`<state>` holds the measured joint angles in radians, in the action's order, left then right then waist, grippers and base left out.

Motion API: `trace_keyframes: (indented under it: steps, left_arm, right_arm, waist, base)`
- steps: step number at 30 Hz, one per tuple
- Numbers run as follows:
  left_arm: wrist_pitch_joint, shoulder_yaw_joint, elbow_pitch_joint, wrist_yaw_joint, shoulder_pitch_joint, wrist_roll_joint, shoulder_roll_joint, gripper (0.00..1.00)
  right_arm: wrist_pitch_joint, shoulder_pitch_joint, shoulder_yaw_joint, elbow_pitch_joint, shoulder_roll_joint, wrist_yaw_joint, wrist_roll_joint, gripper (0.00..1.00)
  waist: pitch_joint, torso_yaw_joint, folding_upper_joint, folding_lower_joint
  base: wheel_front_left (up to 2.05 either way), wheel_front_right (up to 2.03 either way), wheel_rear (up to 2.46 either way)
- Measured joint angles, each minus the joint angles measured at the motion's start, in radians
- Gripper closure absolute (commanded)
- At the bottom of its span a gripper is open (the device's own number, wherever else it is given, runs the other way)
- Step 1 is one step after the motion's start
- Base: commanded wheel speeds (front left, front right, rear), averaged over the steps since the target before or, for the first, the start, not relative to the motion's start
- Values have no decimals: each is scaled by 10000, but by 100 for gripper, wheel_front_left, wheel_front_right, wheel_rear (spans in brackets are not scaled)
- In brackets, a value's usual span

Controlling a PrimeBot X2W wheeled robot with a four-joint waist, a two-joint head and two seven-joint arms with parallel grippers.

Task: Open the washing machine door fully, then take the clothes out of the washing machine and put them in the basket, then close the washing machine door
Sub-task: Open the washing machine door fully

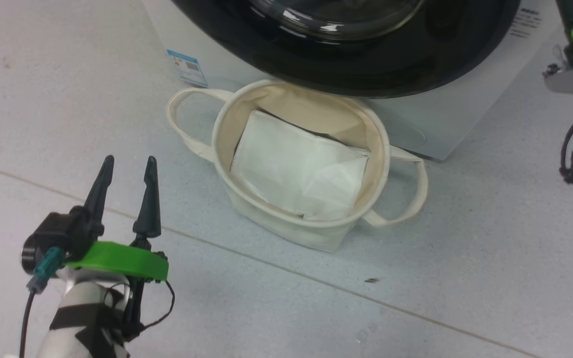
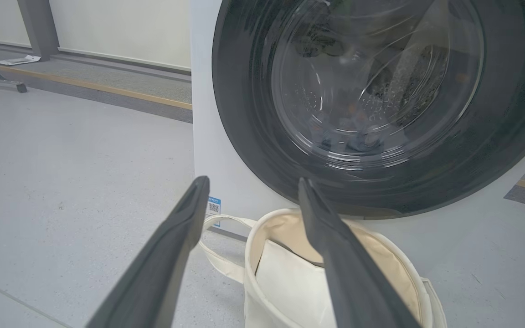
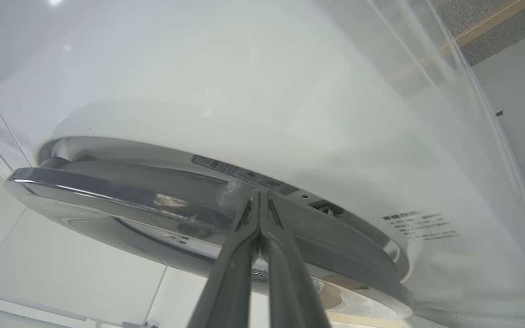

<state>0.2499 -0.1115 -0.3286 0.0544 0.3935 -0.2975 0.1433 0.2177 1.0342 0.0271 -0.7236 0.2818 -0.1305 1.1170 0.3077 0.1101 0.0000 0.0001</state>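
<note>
The right gripper (image 3: 259, 200) has its fingers pressed together on nothing, tips at the rim of the door (image 3: 107, 191), probably to hook it open; the left gripper (image 1: 130, 160) hangs spread beside the basket (image 1: 219, 149), which stands just under the door, ready for loading.

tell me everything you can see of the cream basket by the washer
The round cream canvas basket is soft-walled, with two loop handles sticking out on opposite sides. It stands upright and open on the pale grey floor, close before the white washing machine, below its glossy black door ring. A folded plain white sheet lies inside.
</note>
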Motion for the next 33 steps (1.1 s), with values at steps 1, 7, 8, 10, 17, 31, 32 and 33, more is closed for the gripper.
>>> trace_keyframes:
  steps: [1,7,8,10,17,31,32,33]
  left_arm:
    - [0,25,-19,15,0,50,-56,0]
    - [2,320,-63,180,1,211,-293,0]
    - [2,395,-113,265,1,232,-314,0]
    - [2,428,-140,270,1,244,-360,0]
    - [29,644,-215,431,12,422,-550,0]
    - [29,1068,-435,556,-58,851,-616,0]
    - [29,1085,-437,585,-60,853,-617,0]
    - [29,1087,-439,596,-60,869,-617,0]
  right_arm:
    - [65,189,59,-159,35,0,-10,100]
    - [96,1108,545,-828,59,0,-144,100]
    - [-25,1302,658,-1051,58,0,-176,100]
    - [-86,1360,755,-1151,46,0,-199,100]
    - [-343,1626,1214,-1620,-8,2,-209,100]
    - [148,297,2602,-397,-96,10,848,100]
    - [180,212,2704,-301,-130,10,928,100]
    - [219,135,2811,-224,-138,10,1003,100]
  waist:
    - [22,48,0,0]
    - [118,263,0,0]
    - [136,266,0,0]
    - [138,266,0,0]
    - [141,242,0,0]
    - [-620,-188,0,-1]
    - [-668,-240,0,0]
    - [-721,-282,0,0]
  base:
    - [0,0,0]
    - [0,0,0]
    - [0,0,0]
    - [0,0,0]
    - [0,0,0]
    - [0,0,0]
    - [0,0,0]
    - [0,0,0]
